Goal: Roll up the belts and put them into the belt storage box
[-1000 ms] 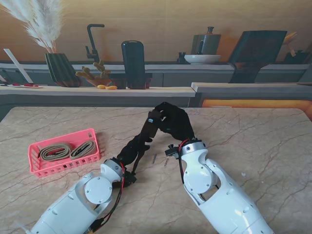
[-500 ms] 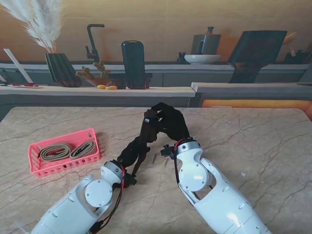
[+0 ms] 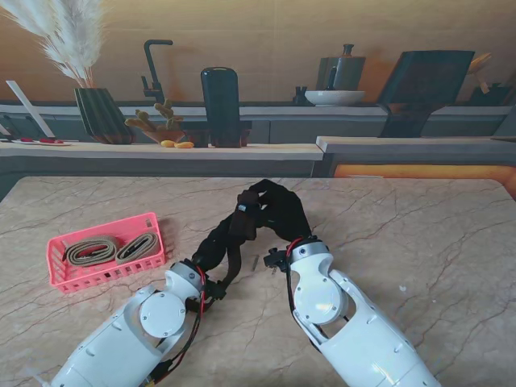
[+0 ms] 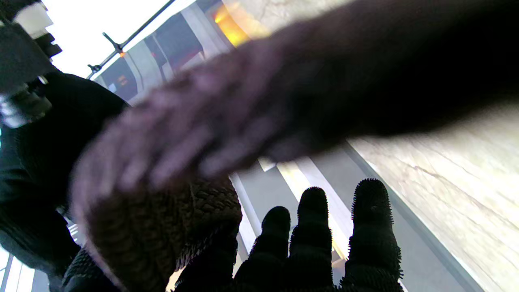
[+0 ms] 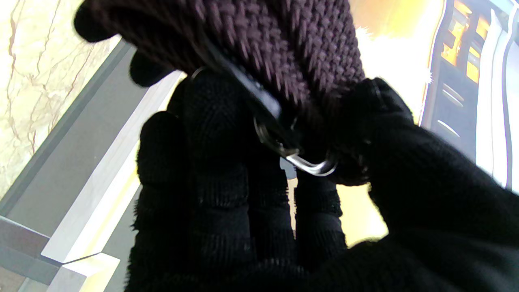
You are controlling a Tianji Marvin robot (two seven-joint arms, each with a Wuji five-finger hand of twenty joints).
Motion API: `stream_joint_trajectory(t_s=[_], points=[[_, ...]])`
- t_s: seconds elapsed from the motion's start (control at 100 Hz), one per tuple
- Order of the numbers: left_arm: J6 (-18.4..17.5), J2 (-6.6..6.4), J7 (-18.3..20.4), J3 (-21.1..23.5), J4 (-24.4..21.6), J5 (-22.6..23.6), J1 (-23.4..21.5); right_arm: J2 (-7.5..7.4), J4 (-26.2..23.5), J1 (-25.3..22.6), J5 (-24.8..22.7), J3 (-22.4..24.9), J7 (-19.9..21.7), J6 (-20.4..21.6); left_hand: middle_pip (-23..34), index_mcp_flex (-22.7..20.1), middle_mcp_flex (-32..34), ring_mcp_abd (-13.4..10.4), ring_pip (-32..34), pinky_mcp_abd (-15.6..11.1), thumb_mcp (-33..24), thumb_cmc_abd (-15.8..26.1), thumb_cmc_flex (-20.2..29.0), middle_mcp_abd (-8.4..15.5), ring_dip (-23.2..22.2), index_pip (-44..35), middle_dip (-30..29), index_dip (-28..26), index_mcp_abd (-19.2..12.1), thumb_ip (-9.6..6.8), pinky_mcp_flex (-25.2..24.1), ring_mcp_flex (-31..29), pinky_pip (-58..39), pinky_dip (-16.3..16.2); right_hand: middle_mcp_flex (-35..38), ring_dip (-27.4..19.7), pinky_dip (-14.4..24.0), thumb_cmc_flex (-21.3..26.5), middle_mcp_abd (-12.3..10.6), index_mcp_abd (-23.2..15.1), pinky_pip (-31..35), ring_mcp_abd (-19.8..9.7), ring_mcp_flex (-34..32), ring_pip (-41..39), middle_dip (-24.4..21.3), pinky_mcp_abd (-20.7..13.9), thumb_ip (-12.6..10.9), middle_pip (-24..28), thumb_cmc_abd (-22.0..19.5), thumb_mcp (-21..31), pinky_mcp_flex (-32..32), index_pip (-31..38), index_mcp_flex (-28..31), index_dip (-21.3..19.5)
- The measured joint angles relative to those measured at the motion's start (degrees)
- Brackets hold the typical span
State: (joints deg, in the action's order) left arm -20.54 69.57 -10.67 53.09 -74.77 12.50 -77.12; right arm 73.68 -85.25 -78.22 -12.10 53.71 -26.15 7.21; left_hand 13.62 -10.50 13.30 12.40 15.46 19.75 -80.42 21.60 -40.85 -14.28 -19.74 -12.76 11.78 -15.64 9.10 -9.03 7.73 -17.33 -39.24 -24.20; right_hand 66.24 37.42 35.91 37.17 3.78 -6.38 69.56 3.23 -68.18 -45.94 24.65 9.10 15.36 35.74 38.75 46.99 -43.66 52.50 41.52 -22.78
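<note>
A dark brown woven belt [image 3: 243, 222] is held up over the middle of the table between my two black-gloved hands. My right hand [image 3: 280, 208] is shut on its upper end, and in the right wrist view the belt [image 5: 284, 36] and its metal buckle ring [image 5: 309, 165] are pinched against the fingers [image 5: 211, 162]. My left hand [image 3: 211, 248] is open against the strap lower down, with a loose tail [image 3: 232, 270] hanging toward the table. In the left wrist view the belt's weave [image 4: 162, 219] rests by the thumb while three fingers [image 4: 312, 231] stand straight. The pink storage box [image 3: 56, 270] is at the left.
Two rolled beige belts [image 3: 111, 249] lie in the pink box. A small dark pin-like item [image 3: 254, 262] lies on the marble just nearer to me than the belt. A counter with a vase, faucet and dark bottle runs along the far edge.
My right hand has drawn left and slightly nearer with the belt end. The left hand has stayed about where it was, and the belt's raised fold has sagged a little.
</note>
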Motion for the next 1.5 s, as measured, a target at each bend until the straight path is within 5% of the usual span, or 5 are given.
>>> stream_joint_trajectory(t_s=[0.47,0.7,1.13,1.26,1.5], points=[[4.4,1.41,0.6,-1.19,-2.77,-11.94,-1.89,0.52,0.08,-0.1,4.62,-0.45,0.66,0.24,11.05,0.69,24.37,-5.5,5.89,-2.83,-0.23,0.74,2.27,12.6,-0.15,-19.98,6.71,-11.08,-2.62,0.05,4.84,-15.96,-6.14,0.04,0.0,2.41,2.84,0.0,0.0,0.0,2.29,-0.08,0.61,-7.86,0.05,-0.5,0.0,0.12,0.0,-0.04,-0.06,0.01,0.0,-0.37],[5.33,1.85,0.32,-0.33,-4.54,-15.29,-3.58,0.9,0.47,0.32,7.48,-1.28,1.08,0.41,18.33,-3.5,30.77,-5.81,12.18,-3.21,-0.41,1.37,3.47,12.74,-4.95,-24.92,10.91,-12.2,-2.06,0.01,5.18,-22.1,-8.55,-0.62,0.0,4.41,3.69,0.0,-0.24,-0.01,9.2,-3.97,-1.14,-20.26,0.05,-3.48,0.0,-0.07,0.0,-0.54,-2.79,0.01,0.0,-0.47],[5.58,1.96,-0.98,0.18,-4.11,-15.21,-3.93,1.67,4.83,2.2,2.4,-2.63,-0.15,4.72,34.08,-15.65,37.81,-5.78,23.39,-3.21,-0.65,1.4,3.36,16.83,-20.72,-47.06,52.39,-28.78,-11.55,0.46,6.05,-25.95,-12.75,-3.74,0.0,4.43,5.03,-0.02,-1.61,-0.01,16.09,-7.08,-1.79,-25.43,-1.07,-6.73,0.0,-0.81,-1.29,-1.56,-4.8,0.87,-1.15,-0.61],[5.72,2.01,-0.9,0.18,-4.08,-15.16,-3.94,1.7,5.45,2.39,1.15,-2.64,-0.66,5.15,15.54,-15.68,37.62,-4.16,18.5,-3.19,-0.43,1.47,3.85,15.98,-16.18,-48.62,42.86,-34.17,-12.34,0.46,7.98,-25.77,-13.45,-3.75,0.0,4.43,4.99,-0.03,-1.78,-0.01,13.81,-7.11,-1.79,-25.41,-1.24,-6.74,0.0,-0.82,-1.3,-1.57,-2.94,0.94,-1.19,-0.62],[5.79,2.61,-3.35,0.0,-4.09,-14.02,-3.96,1.39,5.52,2.02,-1.59,-1.75,-0.56,5.21,15.95,-16.02,42.77,-3.1,26.76,-5.4,-0.37,3.14,7.05,11.62,-13.57,-54.12,32.8,-38.07,-3.81,0.35,13.48,-32.58,-19.28,-3.75,-0.54,4.25,4.16,-0.03,-1.78,-0.13,11.44,-6.69,-1.68,-23.79,-2.78,-6.64,0.01,-1.45,-3.11,-2.03,-1.96,1.47,-3.0,0.02]])
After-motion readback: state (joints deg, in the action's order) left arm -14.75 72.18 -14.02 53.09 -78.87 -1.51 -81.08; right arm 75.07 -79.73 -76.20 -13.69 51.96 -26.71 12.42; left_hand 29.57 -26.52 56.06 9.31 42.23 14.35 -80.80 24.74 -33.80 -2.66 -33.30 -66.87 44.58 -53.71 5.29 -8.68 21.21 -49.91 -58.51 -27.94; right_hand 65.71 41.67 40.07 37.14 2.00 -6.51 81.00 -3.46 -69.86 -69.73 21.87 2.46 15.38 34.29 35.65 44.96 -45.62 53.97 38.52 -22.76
